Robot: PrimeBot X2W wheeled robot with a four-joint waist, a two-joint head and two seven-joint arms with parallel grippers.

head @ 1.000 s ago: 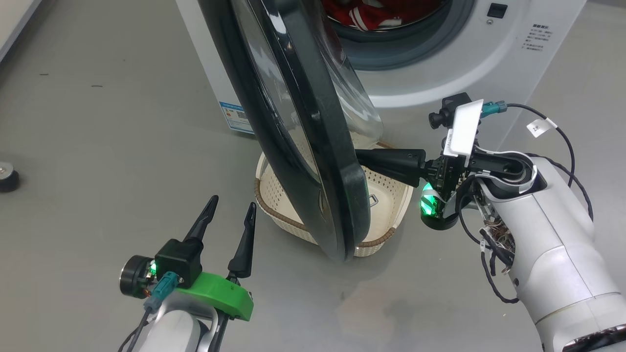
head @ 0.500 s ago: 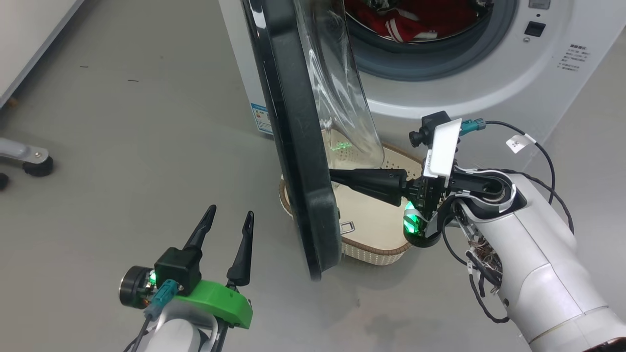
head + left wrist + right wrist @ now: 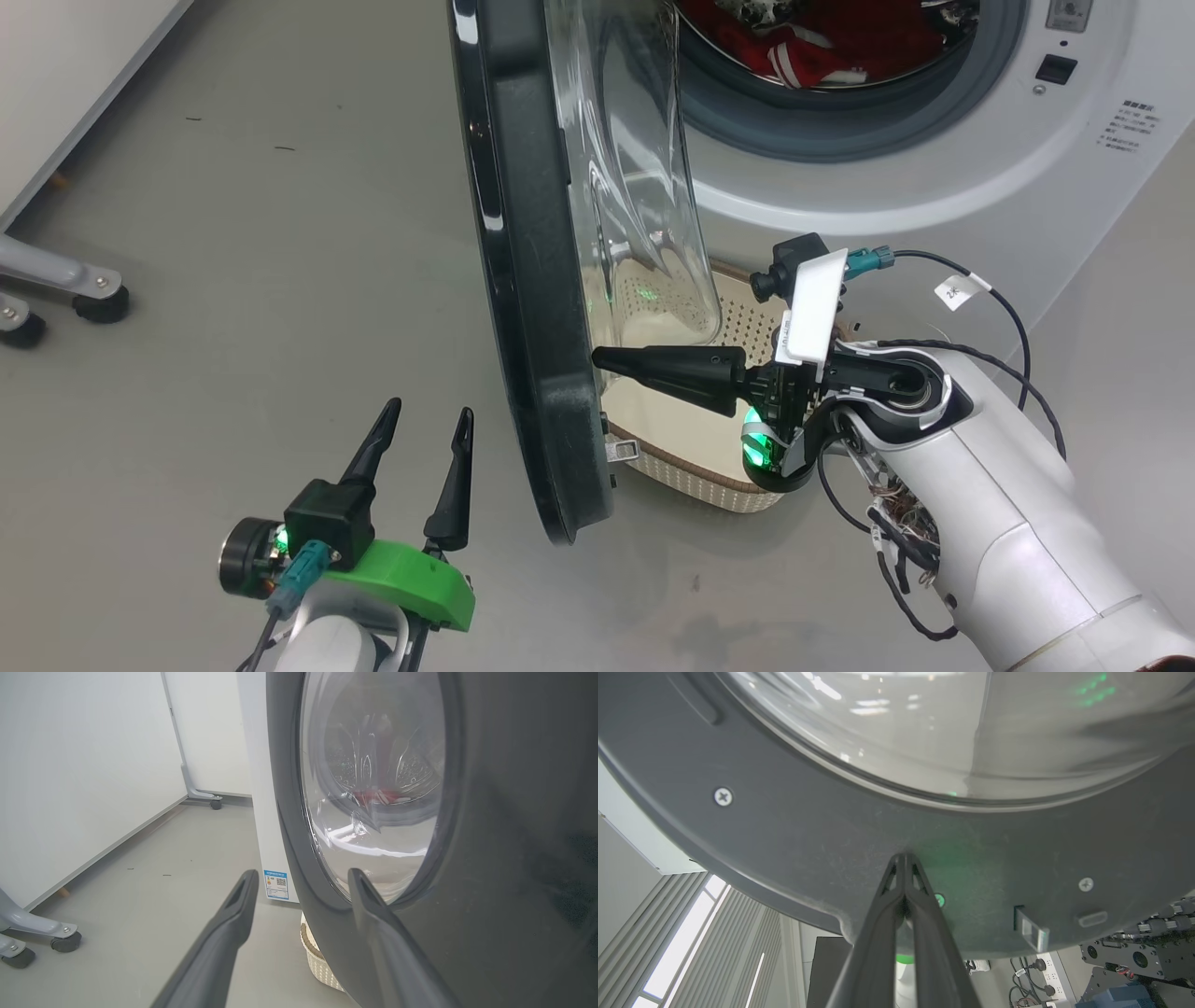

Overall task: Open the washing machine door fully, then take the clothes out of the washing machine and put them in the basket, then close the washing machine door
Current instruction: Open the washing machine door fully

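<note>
Right gripper [image 3: 602, 357], fingers pinched together, is only poking the inner face of the part-open washing machine door [image 3: 532, 280] over the floor basket [image 3: 709, 471], so it could skid off that slick plastic; left gripper [image 3: 428, 409] hangs spread, empty.

A: Item one, the basket [image 3: 719, 481]?
B: The washing machine door [image 3: 532, 308] is covering its left end; its far wall is showing warped through the glass.
A: Item two, the clothes [image 3: 822, 47]?
B: The head view's top edge is cutting them off; the left wrist view is giving a red blur.
A: Item three, the print [image 3: 1134, 126] on the washing machine [image 3: 934, 196]?
B: Showing too small to read.
</note>
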